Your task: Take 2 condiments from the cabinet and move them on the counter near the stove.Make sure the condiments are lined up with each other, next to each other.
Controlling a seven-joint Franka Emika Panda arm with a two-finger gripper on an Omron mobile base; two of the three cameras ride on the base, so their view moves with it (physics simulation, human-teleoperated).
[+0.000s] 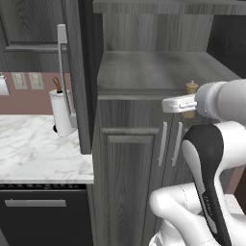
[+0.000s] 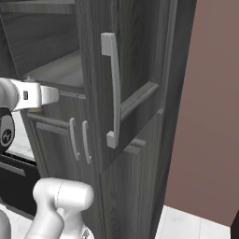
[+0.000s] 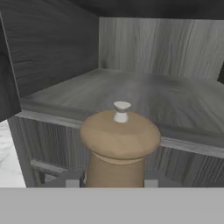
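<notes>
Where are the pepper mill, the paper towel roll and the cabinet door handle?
pepper mill (image 3: 119,139): hand view, on its rounded wooden head.
paper towel roll (image 1: 61,113): left base view, on its white side.
cabinet door handle (image 2: 113,88): right base view, on the bar's middle.

A glossy white arm (image 1: 211,158) of rounded tubular links with a black joint band, ending in a boxy white hand behind the tool.

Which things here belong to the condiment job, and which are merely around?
Job:
- pepper mill, gripped by the shut pincer
- cabinet, shelf niche
- counter

Around:
- paper-towel roll
- wall outlets
</notes>
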